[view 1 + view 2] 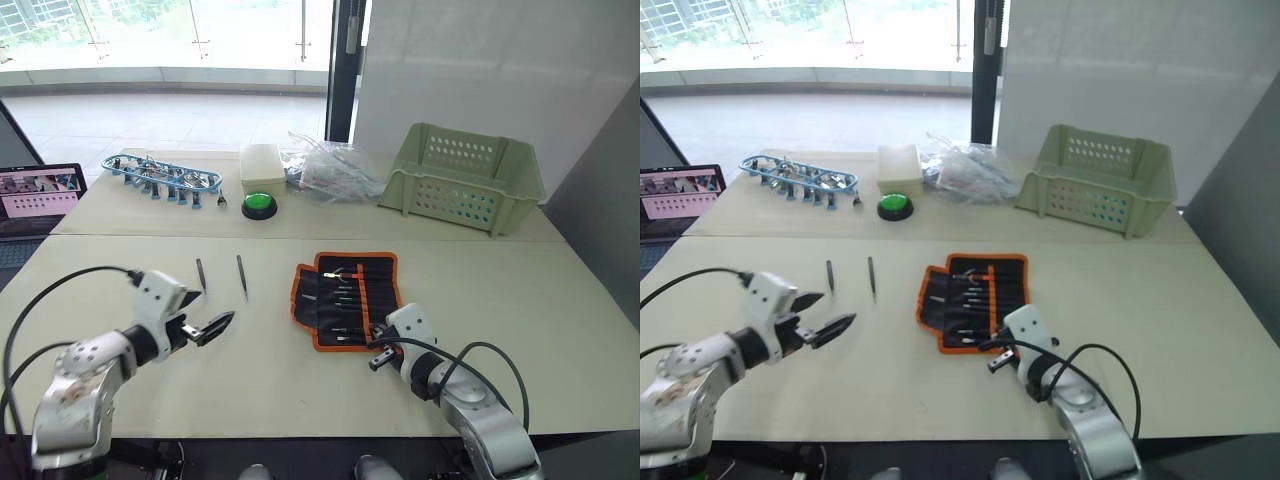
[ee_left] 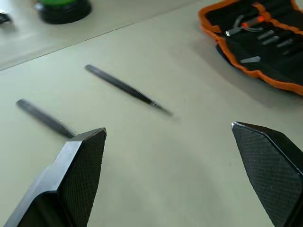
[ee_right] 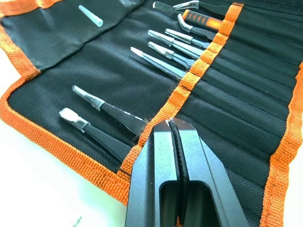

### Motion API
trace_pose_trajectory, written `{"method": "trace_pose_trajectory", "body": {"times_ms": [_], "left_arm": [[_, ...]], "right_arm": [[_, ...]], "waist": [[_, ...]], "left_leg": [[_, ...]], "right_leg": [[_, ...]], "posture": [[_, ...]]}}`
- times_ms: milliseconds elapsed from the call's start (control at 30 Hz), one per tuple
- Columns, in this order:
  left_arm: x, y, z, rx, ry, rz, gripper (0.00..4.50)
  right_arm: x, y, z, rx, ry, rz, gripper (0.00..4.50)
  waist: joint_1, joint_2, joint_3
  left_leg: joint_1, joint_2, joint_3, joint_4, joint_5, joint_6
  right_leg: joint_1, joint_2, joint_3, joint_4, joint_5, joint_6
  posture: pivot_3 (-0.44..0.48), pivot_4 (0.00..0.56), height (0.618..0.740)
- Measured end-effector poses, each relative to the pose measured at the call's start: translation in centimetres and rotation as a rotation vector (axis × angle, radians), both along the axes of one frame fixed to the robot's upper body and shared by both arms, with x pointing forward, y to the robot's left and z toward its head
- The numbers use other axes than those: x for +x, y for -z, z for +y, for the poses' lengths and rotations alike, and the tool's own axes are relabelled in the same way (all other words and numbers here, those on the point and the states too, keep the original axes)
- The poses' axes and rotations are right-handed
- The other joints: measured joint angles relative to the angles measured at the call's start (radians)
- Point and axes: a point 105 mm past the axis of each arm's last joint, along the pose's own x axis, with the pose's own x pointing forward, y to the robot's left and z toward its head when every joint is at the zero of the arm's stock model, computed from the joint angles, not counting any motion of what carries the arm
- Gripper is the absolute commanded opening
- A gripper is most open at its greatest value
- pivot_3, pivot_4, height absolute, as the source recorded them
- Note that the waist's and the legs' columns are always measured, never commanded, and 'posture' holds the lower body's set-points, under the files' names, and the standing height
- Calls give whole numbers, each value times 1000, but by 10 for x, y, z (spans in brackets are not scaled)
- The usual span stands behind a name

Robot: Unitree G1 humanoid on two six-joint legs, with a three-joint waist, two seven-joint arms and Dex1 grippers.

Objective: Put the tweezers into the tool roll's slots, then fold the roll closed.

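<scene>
Left pincer (image 1: pixel 212 327): spread wide, empty, aimed at two loose tweezers (image 1: pixel 241 275) mid-desk. Right pincer (image 3: pixel 174 137): closed over tool roll (image 1: pixel 345 297), lying open toward desk's near edge, probably pinning it.

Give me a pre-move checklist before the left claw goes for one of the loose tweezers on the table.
1. Left claw open and holding nothing: ok; the left wrist view shows its fingers wide apart.
2. Loose tweezers in sight: ok; the nearer tweezer and the farther tweezer lie flat on the table, apart from each other.
3. Path to them free: ok; bare table lies between the claw and both.
4. Tool roll unfolded: ok; it lies open with tools already in its slots.
5. Free slots remaining: ok.
6. Right claw out of the way: not ok; it is shut, with its tip at the roll's orange middle strip.
</scene>
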Motion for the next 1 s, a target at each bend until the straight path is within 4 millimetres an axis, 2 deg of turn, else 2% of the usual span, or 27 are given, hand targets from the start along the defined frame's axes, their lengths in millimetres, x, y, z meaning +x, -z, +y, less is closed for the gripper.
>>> {"method": "trace_pose_trajectory", "body": {"times_ms": [100,167,233,367,433,700,800,867,1000], "left_arm": [[-30,8,18,-11,-170,7,4484],[-44,13,27,-17,-248,18,4484],[-54,15,32,-14,-301,21,4484],[-95,31,37,-34,-419,65,4484],[-101,30,39,-43,-449,58,4484],[-80,26,25,-77,-427,3,4484],[-64,27,19,-100,-426,-7,4484],[-45,31,15,-115,-436,-6,4484],[-19,38,3,-123,-433,2,4484]], "right_arm": [[0,0,-1,0,-19,9,0],[0,1,-4,-6,-19,12,0],[1,1,-6,-11,-21,14,0],[3,2,-4,-12,-57,24,0],[3,1,-3,-13,-64,24,0],[4,1,0,-5,-80,25,0],[5,2,0,-4,-76,26,0],[5,2,0,-3,-72,25,0],[5,2,1,4,-68,24,0]], "waist": [[1,-1,0],[6,-1,-1],[9,-1,-1],[-2,-3,-2],[-7,-3,-2],[-19,-3,-2],[-16,-3,-2],[-14,-3,-2],[-17,-4,-3]], "left_leg": [[0,0,1,0,0,0],[0,0,1,0,0,0],[1,0,1,0,0,0],[1,0,5,0,0,0],[1,0,6,0,0,0],[1,0,8,-1,-2,1],[1,0,7,0,-1,1],[1,-1,7,0,-1,1],[1,0,6,0,-1,1]], "right_leg": [[0,-1,0,-1,0,0],[0,-1,0,-1,0,0],[0,-1,0,-1,0,0],[1,-2,2,-4,0,0],[1,-2,3,-6,0,0],[1,-2,4,-7,0,0],[1,-1,4,-7,0,0],[2,-1,4,-6,0,0],[1,-1,4,-5,1,0]], "posture": [[0,150,713],[0,150,713],[0,150,713],[0,150,713],[0,150,713],[0,150,713],[0,150,713],[0,150,713],[0,150,713]]}}
